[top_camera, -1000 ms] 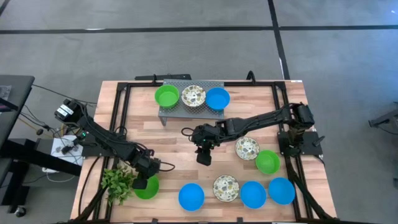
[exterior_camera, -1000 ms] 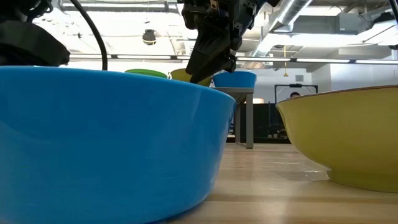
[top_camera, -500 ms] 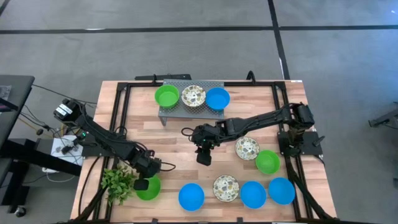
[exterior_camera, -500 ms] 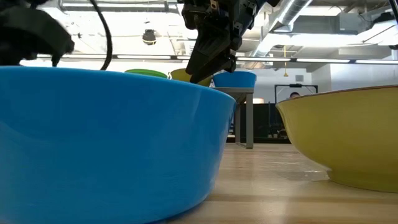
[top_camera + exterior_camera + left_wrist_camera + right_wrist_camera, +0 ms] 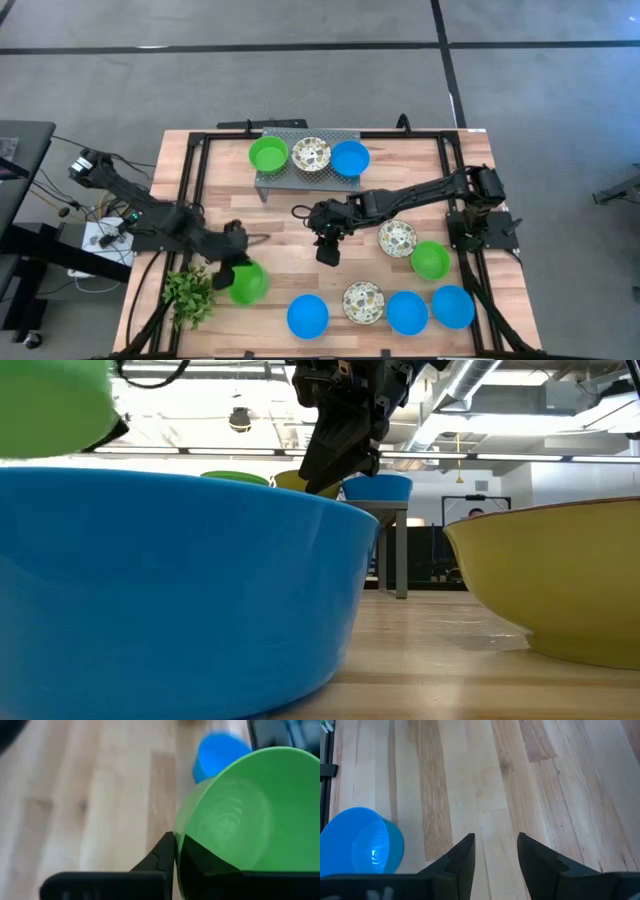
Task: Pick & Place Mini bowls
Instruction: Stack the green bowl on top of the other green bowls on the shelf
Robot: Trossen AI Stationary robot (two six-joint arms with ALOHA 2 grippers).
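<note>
Your left gripper is clenched on the rim of a bright green bowl, holding it clear of the worktop near the front-left corner, just beside the small leafy plant; in the left wrist view the dark fingers pinch the bowl's wall, one inside and one outside, with the bowl tilted. Your right gripper hangs over the middle of the worktop with its fingers released and nothing between them, bare wood showing in the gap. On the raised grey rack at the back edge you have three bowls in a row: a green one, a speckled white one and a blue one. Along the front edge sit a blue bowl, a second speckled bowl, and two more blue bowls toward the front-right corner. Nearer the right edge, a third speckled bowl lies just beside another green bowl.
</note>
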